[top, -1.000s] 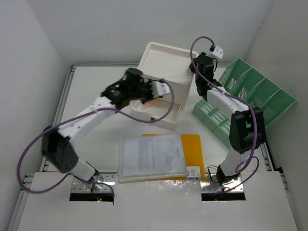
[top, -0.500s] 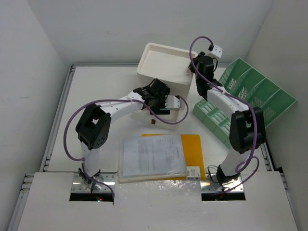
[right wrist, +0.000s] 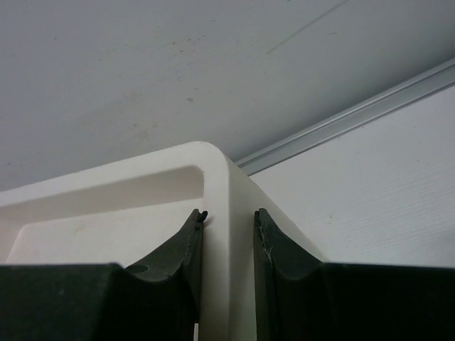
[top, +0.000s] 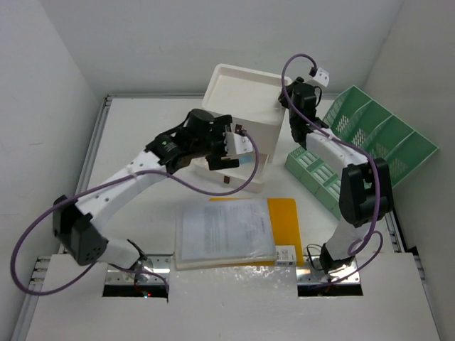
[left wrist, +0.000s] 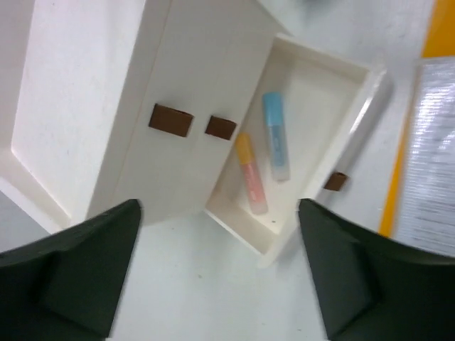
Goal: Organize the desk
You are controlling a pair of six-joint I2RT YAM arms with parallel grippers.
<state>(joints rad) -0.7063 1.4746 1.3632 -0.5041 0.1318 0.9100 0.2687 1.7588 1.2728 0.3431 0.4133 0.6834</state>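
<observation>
On the white desk stands a white three-drawer box. Its bottom drawer is pulled out, with an orange highlighter and a blue one lying inside. My left gripper hovers over the drawer's front; in the left wrist view this gripper is open and holds nothing. My right gripper is at the box's top right corner. The right wrist view shows that gripper shut on the box's raised rim.
A green slotted file rack lies tilted at the right. A stack of papers on a yellow folder sits near the front edge, with a small white item beside it. Metal rails line the desk's edges.
My left gripper has opened over the open drawer, its arm stretching out again. The right arm and the box have stayed put.
</observation>
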